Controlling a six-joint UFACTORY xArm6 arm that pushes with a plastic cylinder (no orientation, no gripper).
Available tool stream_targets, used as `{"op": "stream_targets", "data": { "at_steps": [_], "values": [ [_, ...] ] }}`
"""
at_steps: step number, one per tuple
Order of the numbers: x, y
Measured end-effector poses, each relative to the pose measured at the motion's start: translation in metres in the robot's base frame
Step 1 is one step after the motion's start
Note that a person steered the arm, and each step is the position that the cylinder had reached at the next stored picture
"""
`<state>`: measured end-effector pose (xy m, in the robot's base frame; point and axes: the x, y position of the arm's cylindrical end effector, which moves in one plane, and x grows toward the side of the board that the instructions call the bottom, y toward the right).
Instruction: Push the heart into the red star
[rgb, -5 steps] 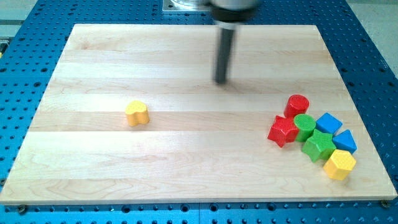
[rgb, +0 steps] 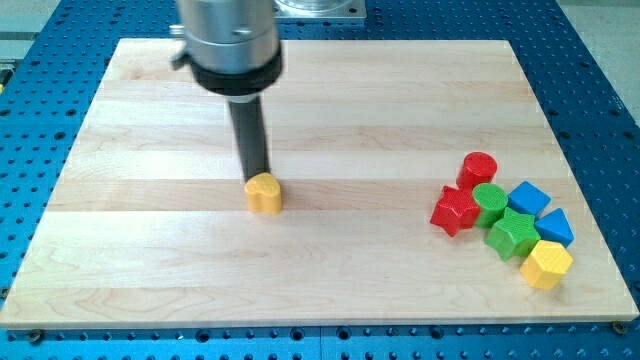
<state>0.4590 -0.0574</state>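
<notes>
Pale wooden desk (rgb: 140, 260): small yellow heart-shaped block (rgb: 264, 193) at centre-left, my tip (rgb: 257, 176) touching its top edge; red star-shaped block (rgb: 455, 211) well apart at view's right, heading a mixed cluster; no hand fitted

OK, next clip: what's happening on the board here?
The arm's rod is pushing the yellow heart across the wooden board. My tip sits right at the heart's upper-left edge, apparently touching it. The red star lies well off toward the view's right, in a cluster with a red cylinder, two green blocks, two blue blocks and a yellow block. The heart is well short of the star.
</notes>
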Motion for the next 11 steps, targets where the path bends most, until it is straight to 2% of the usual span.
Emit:
{"op": "stream_targets", "data": {
  "at_steps": [1, 2, 3, 5, 6, 7, 8, 11],
  "values": [
    [0.000, 0.004],
    [0.000, -0.030],
    [0.013, -0.038],
    [0.024, 0.020],
    [0.029, -0.007],
    [0.047, -0.044],
    [0.083, -0.031],
    [0.028, 0.162]
  ]
}}
